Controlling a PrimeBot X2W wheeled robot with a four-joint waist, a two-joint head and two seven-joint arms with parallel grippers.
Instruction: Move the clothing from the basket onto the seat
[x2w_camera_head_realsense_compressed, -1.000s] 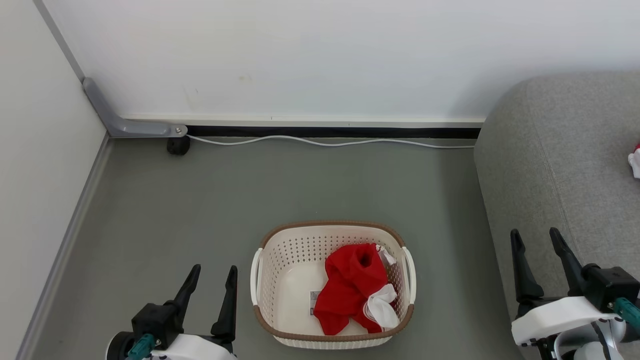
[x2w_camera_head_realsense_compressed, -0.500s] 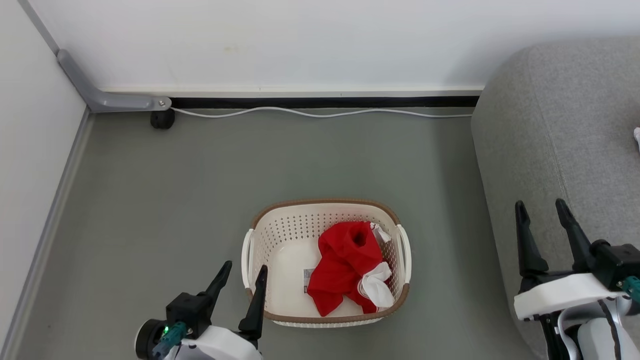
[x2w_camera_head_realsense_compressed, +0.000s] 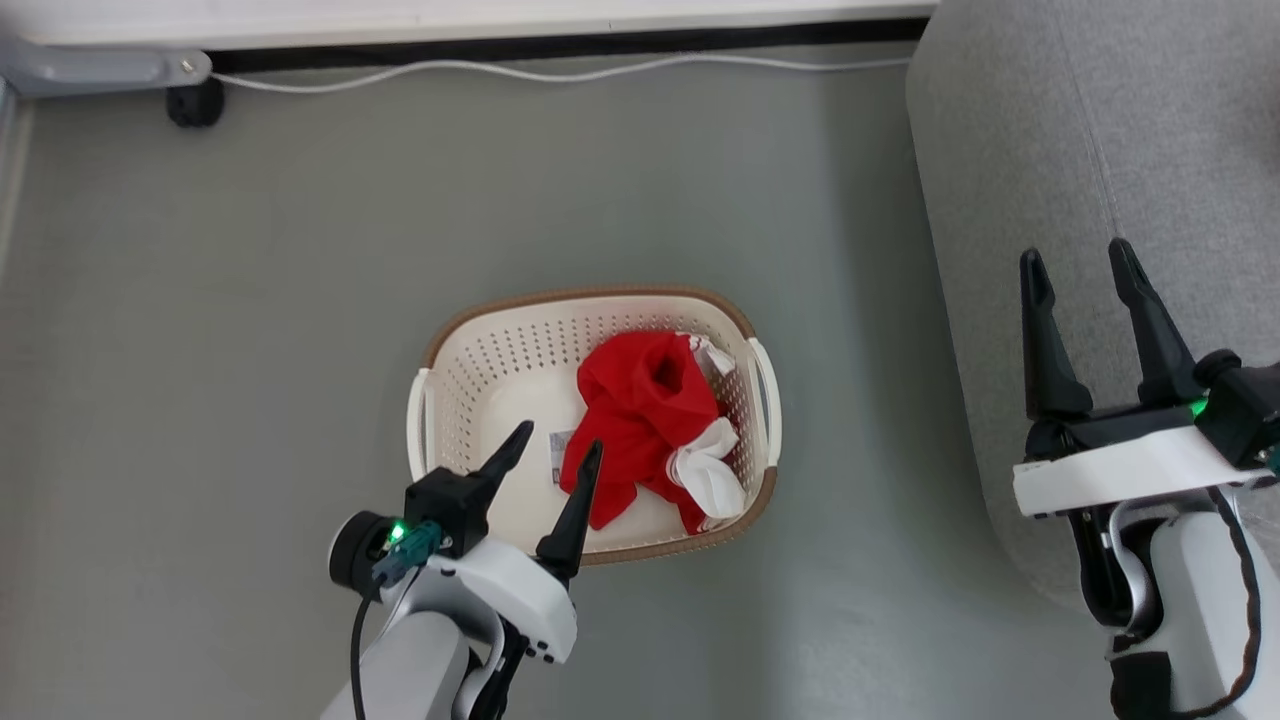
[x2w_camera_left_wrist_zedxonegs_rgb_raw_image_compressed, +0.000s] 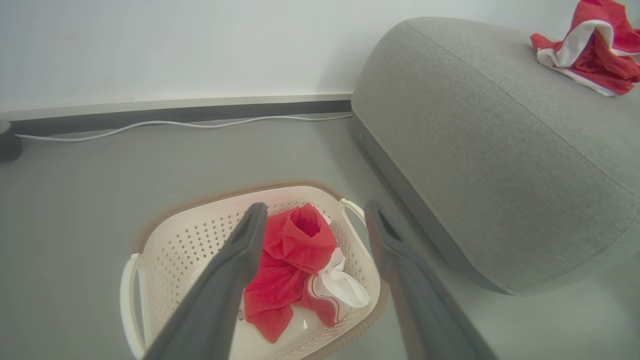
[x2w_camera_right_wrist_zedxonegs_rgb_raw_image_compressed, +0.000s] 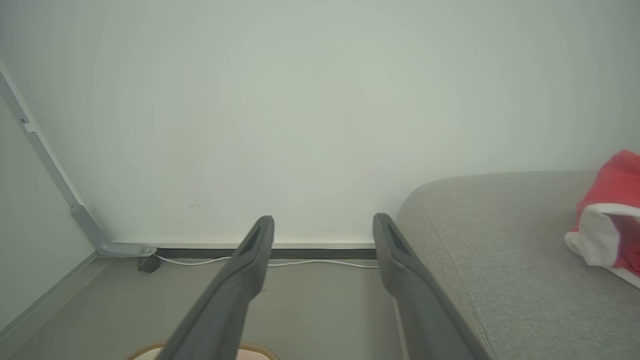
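Observation:
The cream basket (x2w_camera_head_realsense_compressed: 470, 350) with a brown rim stands on the grey floor. Red clothing (x2w_camera_head_realsense_compressed: 640, 400) with white trim lies bunched in its right half, also seen in the left wrist view as the clothing (x2w_camera_left_wrist_zedxonegs_rgb_raw_image_compressed: 295, 260) inside the basket (x2w_camera_left_wrist_zedxonegs_rgb_raw_image_compressed: 165, 235). My left gripper (x2w_camera_head_realsense_compressed: 558, 448) hovers open over the basket's near left part, its right fingertip just over the fabric's edge. My right gripper (x2w_camera_head_realsense_compressed: 1078, 258) stands open above the grey seat (x2w_camera_head_realsense_compressed: 1060, 150). Another red and white garment (x2w_camera_left_wrist_zedxonegs_rgb_raw_image_compressed: 595, 45) lies on the seat (x2w_camera_left_wrist_zedxonegs_rgb_raw_image_compressed: 475, 125), and the right wrist view shows that garment (x2w_camera_right_wrist_zedxonegs_rgb_raw_image_compressed: 607, 225) too.
A white cable (x2w_camera_head_realsense_compressed: 520, 72) runs along the dark skirting at the back wall. A grey bracket with a black caster (x2w_camera_head_realsense_compressed: 195, 103) sits at the back left. The seat's rounded end (x2w_camera_head_realsense_compressed: 960, 330) is close to the basket's right side.
The head view has tilted down, so everything slid up in it. My left gripper has come forward and right from beside the basket to over its near left part. The right gripper stayed open.

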